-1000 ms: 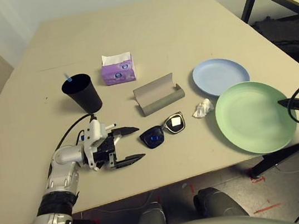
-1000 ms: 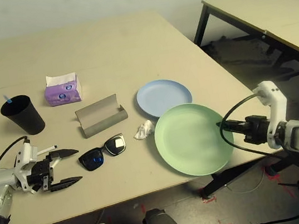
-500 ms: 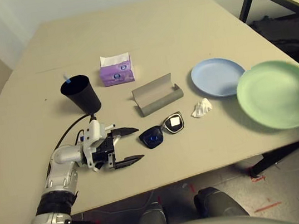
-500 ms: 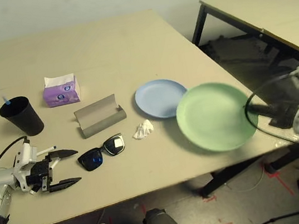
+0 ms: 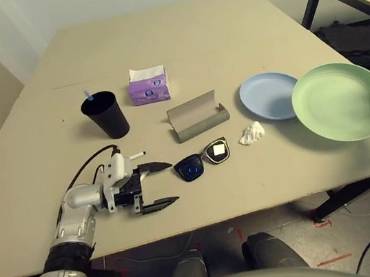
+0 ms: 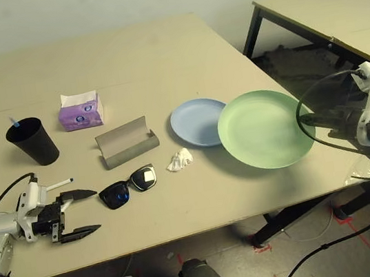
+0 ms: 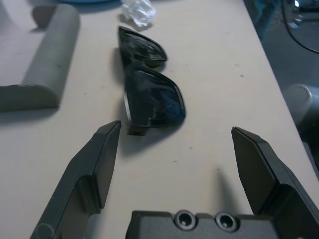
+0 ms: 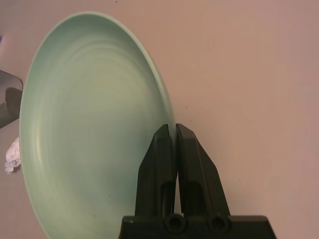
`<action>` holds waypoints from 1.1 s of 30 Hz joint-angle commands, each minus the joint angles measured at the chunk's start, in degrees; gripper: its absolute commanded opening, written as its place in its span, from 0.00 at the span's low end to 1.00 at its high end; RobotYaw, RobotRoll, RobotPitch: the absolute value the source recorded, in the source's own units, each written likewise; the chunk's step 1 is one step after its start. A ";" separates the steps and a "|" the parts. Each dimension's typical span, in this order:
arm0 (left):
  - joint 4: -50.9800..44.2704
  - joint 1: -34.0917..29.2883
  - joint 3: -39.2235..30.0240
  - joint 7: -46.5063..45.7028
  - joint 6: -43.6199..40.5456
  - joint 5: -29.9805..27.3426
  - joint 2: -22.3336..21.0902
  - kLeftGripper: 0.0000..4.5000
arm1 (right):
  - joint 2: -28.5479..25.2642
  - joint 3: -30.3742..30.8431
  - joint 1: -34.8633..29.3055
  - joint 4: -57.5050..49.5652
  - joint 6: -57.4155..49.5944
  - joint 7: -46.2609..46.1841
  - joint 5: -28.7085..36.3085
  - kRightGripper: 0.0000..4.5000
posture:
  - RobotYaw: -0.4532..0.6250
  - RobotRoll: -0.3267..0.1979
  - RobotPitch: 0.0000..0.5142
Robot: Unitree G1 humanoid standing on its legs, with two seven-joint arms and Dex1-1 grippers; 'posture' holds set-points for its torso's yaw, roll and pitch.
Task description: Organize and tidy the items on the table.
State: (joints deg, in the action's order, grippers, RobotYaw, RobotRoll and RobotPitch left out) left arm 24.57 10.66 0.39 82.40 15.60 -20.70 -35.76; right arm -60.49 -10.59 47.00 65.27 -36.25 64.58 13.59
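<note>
While the right gripper (image 8: 171, 130) pinches the green plate's (image 6: 260, 127) rim, the plate's bare; left gripper (image 5: 165, 182) gapes before the sunglasses (image 7: 147, 84); black cup (image 5: 105, 115) holds a blue-capped marker (image 5: 86, 94).

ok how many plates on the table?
2. The pale blue plate lies right of the grey glasses case; the green plate is beside it, pinched at its rim by the right gripper.

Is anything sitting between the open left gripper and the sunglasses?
Nothing visible does. The left gripper rests low over the table with its jaws open toward the sunglasses, and bare tabletop lies between them. The glasses case sits beyond the sunglasses, and the tissue wad is off to their far side.
</note>
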 commanded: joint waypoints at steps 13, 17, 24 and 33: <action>-5.99 -5.12 -3.82 -1.66 -4.02 -2.56 -2.44 1.00 | -1.64 -1.51 -0.29 1.67 3.36 3.58 -0.76 0.00 | 0.34 0.62 0.27; -9.61 -9.05 -4.19 -2.03 -5.34 -3.08 -2.83 1.00 | -2.45 -3.38 -1.56 0.76 2.83 5.37 0.70 0.00 | 0.33 0.62 0.33; -12.39 -11.16 -4.17 -2.48 -7.21 -3.16 -3.01 1.00 | -3.10 -4.17 -3.01 0.01 3.54 8.22 0.71 0.00 | 0.33 0.62 0.37; -14.49 -13.03 -4.15 -3.50 -8.43 -3.73 -3.20 1.00 | -2.98 -9.20 3.05 5.13 -10.03 1.46 4.12 0.00 | 0.34 0.62 0.38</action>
State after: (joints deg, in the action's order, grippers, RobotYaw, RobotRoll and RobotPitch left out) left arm 9.94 -1.26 -3.75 79.21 8.20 -24.54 -38.52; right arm -62.69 -18.69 49.39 69.00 -43.12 66.78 16.56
